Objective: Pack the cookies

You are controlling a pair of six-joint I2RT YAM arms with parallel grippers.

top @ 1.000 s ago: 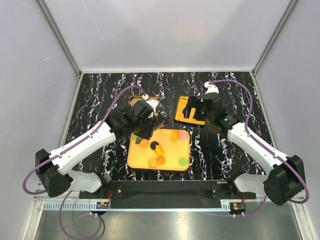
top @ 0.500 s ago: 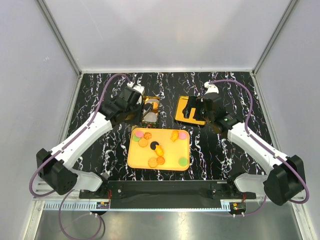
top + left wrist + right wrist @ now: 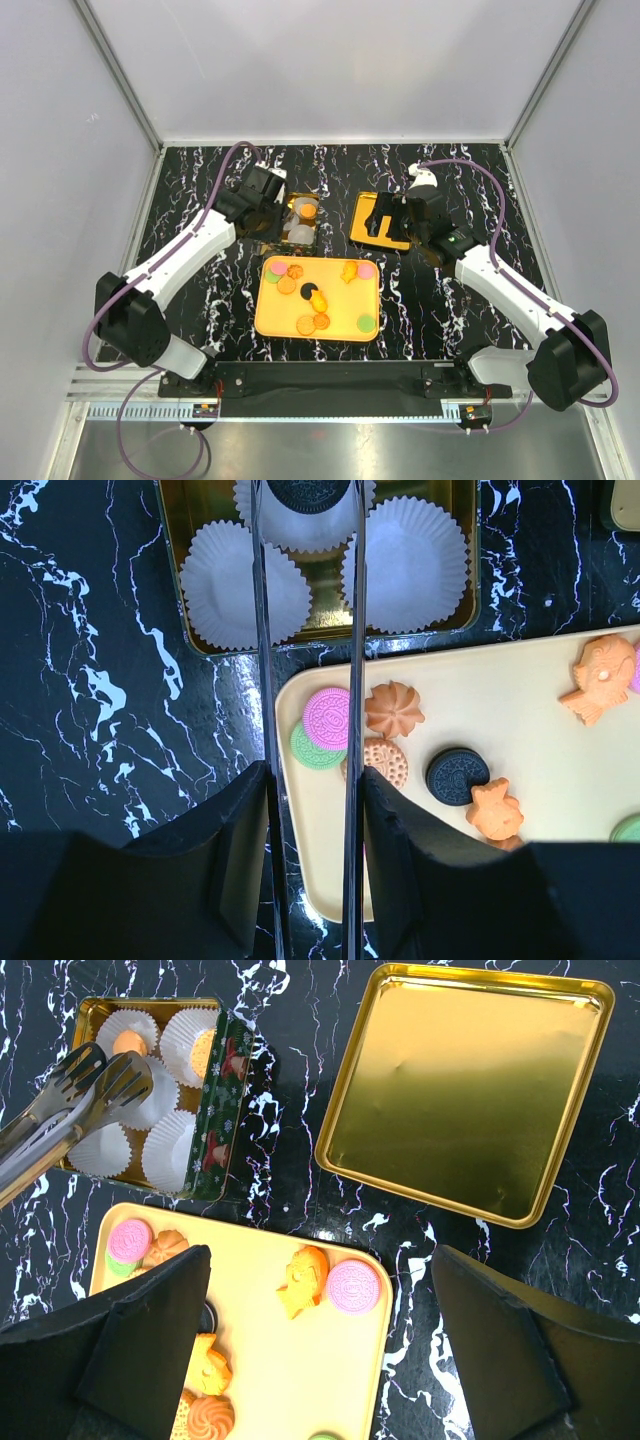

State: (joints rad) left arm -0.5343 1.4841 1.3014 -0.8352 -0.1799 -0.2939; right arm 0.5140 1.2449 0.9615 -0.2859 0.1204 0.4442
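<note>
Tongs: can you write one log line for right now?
left gripper: shut on tongs | black cookie: between blades, over tin | right gripper: open | tray: cookies waiting

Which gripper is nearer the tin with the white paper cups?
Left. The left gripper sits just beside the tin, its tongs reaching over the cups; the right gripper hovers open farther right, by the gold lid.
</note>
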